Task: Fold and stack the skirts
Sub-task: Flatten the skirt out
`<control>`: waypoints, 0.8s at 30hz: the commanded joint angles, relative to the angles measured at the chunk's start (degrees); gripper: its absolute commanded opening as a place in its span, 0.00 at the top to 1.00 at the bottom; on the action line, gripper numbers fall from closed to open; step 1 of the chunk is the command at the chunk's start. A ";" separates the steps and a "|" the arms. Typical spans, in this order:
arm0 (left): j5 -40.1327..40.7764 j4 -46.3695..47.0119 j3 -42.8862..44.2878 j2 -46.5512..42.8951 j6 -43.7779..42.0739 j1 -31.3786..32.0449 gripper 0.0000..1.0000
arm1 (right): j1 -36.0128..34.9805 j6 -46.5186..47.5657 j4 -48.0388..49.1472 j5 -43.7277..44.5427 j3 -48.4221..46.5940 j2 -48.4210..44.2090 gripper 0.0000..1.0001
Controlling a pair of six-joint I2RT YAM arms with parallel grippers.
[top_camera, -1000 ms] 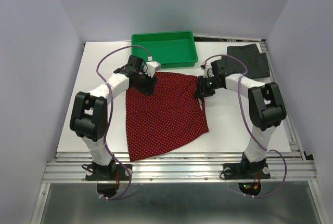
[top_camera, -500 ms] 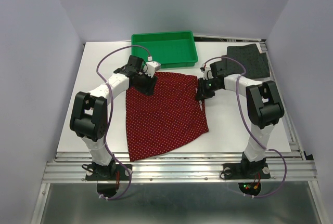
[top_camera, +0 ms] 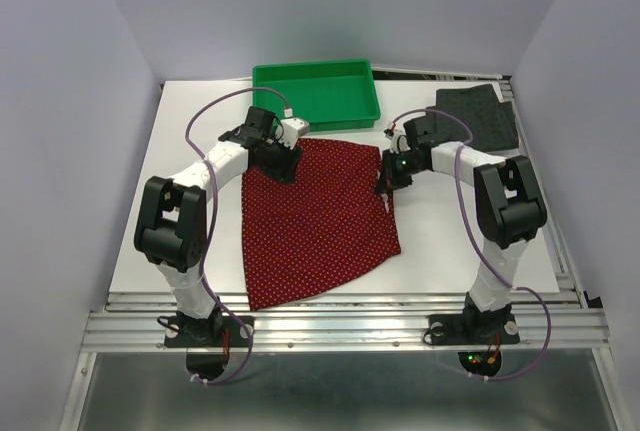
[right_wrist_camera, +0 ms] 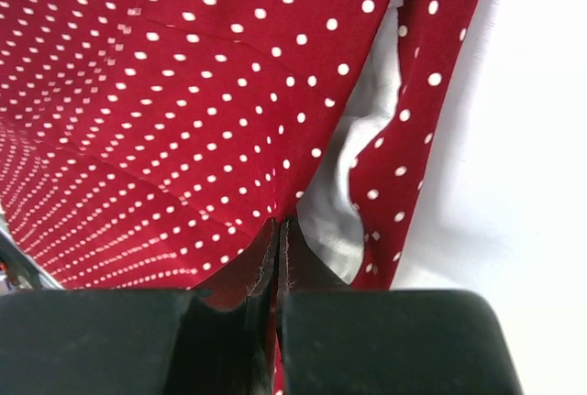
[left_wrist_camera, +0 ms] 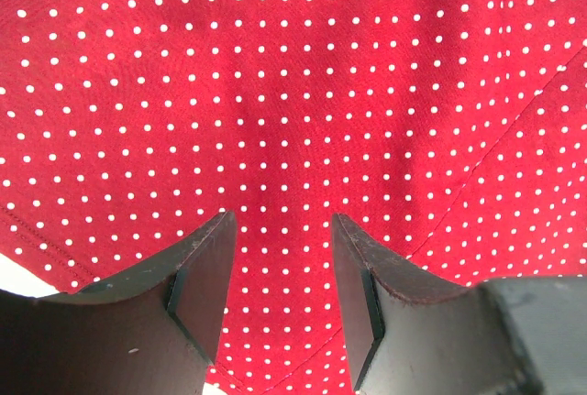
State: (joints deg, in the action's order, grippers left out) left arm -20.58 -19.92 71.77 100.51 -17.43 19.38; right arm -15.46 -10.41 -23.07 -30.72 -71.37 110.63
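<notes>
The white table (top_camera: 440,241) bears a red dotted skirt (top_camera: 320,216), grey skirt (top_camera: 485,116) and green tray (top_camera: 320,96).

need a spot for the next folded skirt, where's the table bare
Widest bare table: near right, between the red skirt and the right arm. The far-left corner beside the green tray is also bare. Crowded: grey skirt far right, red skirt filling the middle.

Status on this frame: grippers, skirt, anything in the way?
Left gripper open over red dotted skirt. Right gripper shut on its edge. Skirt flat, unfolded. Grey skirt and green tray clear of it.
</notes>
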 commanded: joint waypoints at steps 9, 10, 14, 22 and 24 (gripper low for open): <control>-0.34 -0.90 0.65 -1.63 -0.15 -0.39 0.43 | 0.25 1.18 -8.91 4.16 -4.48 -10.00 0.99; -0.34 -0.99 0.65 -1.63 -0.23 -0.39 0.43 | 0.78 1.80 -8.92 4.87 -4.13 -9.73 0.99; -0.16 -1.08 0.48 -1.72 -0.24 -0.39 0.43 | 2.54 4.60 -10.06 6.46 -2.28 -6.75 0.99; 0.19 -1.17 -0.31 -1.90 -0.85 -0.39 0.43 | 3.07 6.02 -8.14 10.68 -1.58 -1.12 0.99; -0.16 -1.17 -0.75 -2.16 -1.46 -0.39 0.43 | 3.07 5.49 -7.08 10.42 -2.10 0.28 0.99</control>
State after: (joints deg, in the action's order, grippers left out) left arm -20.47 -20.62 71.75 100.51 -17.65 19.38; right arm -12.75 -5.80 -31.64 -22.44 -73.10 110.02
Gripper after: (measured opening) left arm 0.571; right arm 0.015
